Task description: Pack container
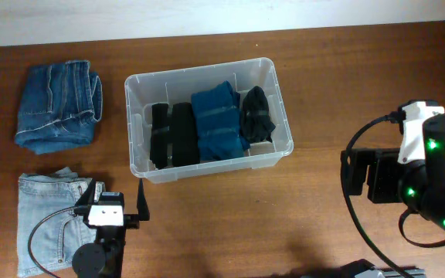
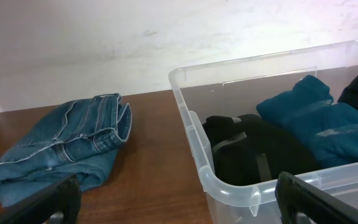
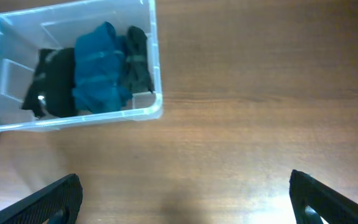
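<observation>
Dark jeans (image 1: 56, 108) and pale jeans (image 1: 49, 212) beside container (image 1: 207, 164)

Clear, glossy plastic container (image 1: 207, 166) on a smooth, faintly shiny brown wood table (image 1: 300, 208); inside, matt black cloth (image 1: 172, 135) and teal cloth (image 1: 219, 123); upper left of the frame, stitched blue denim jeans (image 1: 56, 108).

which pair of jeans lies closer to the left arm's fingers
The pale, light-wash jeans at the front left, right beside the left fingers; the darker blue jeans lie farther back, left of the container.
</observation>
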Controlling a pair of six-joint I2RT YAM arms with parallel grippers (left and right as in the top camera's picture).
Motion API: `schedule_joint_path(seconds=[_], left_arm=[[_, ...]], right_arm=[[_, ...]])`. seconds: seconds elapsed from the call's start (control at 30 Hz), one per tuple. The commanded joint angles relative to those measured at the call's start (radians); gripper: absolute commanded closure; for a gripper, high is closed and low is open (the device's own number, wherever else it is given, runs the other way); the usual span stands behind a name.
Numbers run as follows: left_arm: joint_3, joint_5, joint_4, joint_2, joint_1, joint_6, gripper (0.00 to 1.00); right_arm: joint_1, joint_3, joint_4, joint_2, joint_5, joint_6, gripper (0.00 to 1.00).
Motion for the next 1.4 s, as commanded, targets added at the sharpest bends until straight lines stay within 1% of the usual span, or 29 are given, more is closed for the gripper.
schedule_joint_path(seconds=[0.0,0.1,0.2,0.3,0.43,0.5,0.6,0.73,0.77,0.9,1.1,1.17,1.2,1.23,1.37], left_arm=[[-0.004,0.011,-0.002,-0.006,0.002,0.01,0.01],[-0.004,0.011,-0.002,-0.006,0.002,0.01,0.01],[-0.004,0.011,-0.002,-0.006,0.002,0.01,0.01],[-0.004,0.011,-0.002,-0.006,0.002,0.01,0.01],[-0.004,0.011,-0.002,-0.006,0.002,0.01,0.01],[-0.004,0.011,-0.002,-0.006,0.002,0.01,0.01],[-0.004,0.011,-0.002,-0.006,0.002,0.01,0.01],[-0.004,0.011,-0.002,-0.006,0.002,0.01,0.01],[-0.004,0.011,-0.002,-0.006,0.002,0.01,0.01],[-0.004,0.011,-0.002,-0.006,0.002,0.01,0.01],[-0.004,0.011,-0.002,-0.006,0.002,0.01,0.01],[-0.004,0.011,-0.002,-0.006,0.002,0.01,0.01],[-0.004,0.011,-0.002,-0.006,0.002,0.01,0.01],[-0.004,0.011,-0.002,-0.006,0.002,0.01,0.01],[-0.004,0.011,-0.002,-0.006,0.002,0.01,0.01]], right_arm=[[-0.055,-0.076,0.025,-0.074,0.05,0.002,0.02],[-0.129,-0.209,0.103,-0.181,0.05,0.002,0.02],[-0.181,-0.397,0.237,-0.317,0.046,-0.007,0.01],[-0.193,-0.602,0.395,-0.465,0.027,-0.03,0.02],[-0.194,-0.882,0.621,-0.663,-0.037,-0.096,0.01],[-0.209,-1.0,0.716,-0.735,-0.057,-0.103,0.01],[-0.28,-1.194,0.867,-0.842,-0.112,-0.103,0.02],[-0.344,-1.367,1.002,-0.94,-0.193,-0.103,0.02],[-0.348,-1.439,1.054,-0.985,-0.214,-0.103,0.01],[-0.348,-1.545,1.131,-1.056,-0.229,-0.103,0.01],[-0.348,-1.679,1.315,-1.132,-0.229,-0.107,0.01],[-0.348,-1.718,1.398,-1.139,-0.26,-0.159,0.01],[-0.348,-1.75,1.471,-1.139,-0.303,-0.235,0.01],[-0.348,-1.764,1.496,-1.139,-0.316,-0.27,0.02],[-0.348,-1.803,1.512,-1.139,-0.317,-0.32,0.01]])
